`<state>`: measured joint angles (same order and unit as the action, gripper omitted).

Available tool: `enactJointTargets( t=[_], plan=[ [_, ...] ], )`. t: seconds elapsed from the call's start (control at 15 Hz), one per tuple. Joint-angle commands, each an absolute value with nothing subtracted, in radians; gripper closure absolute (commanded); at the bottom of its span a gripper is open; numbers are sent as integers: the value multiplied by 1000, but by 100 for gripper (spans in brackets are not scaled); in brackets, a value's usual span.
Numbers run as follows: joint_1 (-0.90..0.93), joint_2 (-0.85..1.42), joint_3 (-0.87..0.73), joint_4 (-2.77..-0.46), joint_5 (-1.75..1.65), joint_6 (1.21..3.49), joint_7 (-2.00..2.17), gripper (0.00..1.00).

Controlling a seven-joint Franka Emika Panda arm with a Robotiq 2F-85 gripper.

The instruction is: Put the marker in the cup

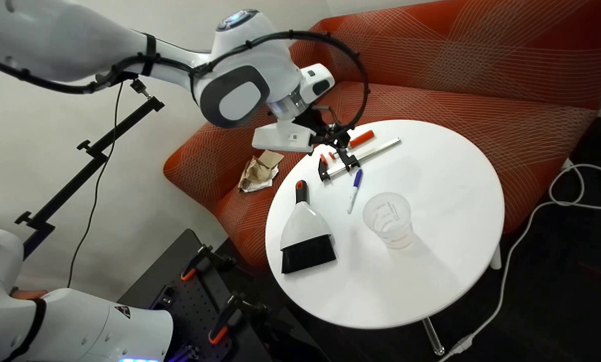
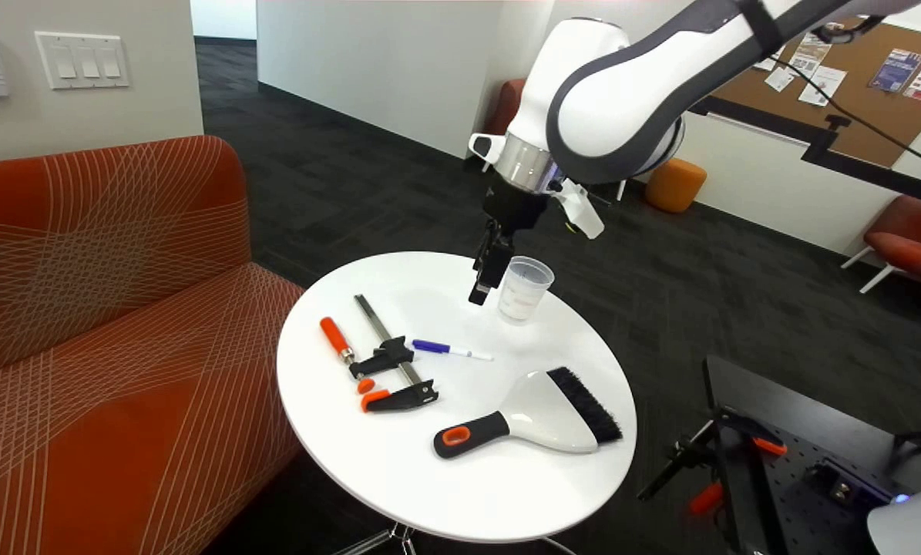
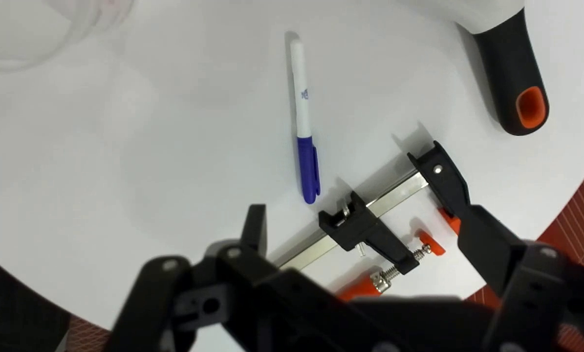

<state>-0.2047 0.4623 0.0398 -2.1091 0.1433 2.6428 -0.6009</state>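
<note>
The marker, white with a blue-purple cap, lies on the round white table in both exterior views [image 1: 354,191] [image 2: 449,350]. It also shows in the wrist view [image 3: 302,117], with its cap end towards my gripper. The clear cup stands upright on the table in both exterior views [image 1: 388,219] [image 2: 523,290]. Only part of it shows at the top left of the wrist view [image 3: 84,22]. My gripper [image 3: 370,232] is open and empty, its fingers wide apart. It hovers above the table in both exterior views [image 1: 333,143] [image 2: 485,282] and touches neither marker nor cup.
A bar clamp with orange parts [image 3: 360,225] lies under my gripper, close to the marker's cap. A white dustpan and black brush [image 1: 304,226] lies on the table [image 2: 460,493]. A red sofa [image 1: 456,90] stands against the table's far side.
</note>
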Motion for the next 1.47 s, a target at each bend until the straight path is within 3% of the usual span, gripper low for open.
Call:
enactJointTargets(
  t=[0.0, 1.4],
  plan=[
    [-228, 567, 73, -2005, 126, 2610, -600, 0],
    [-218, 851, 52, -1776, -17, 2592, -537, 0]
  ],
)
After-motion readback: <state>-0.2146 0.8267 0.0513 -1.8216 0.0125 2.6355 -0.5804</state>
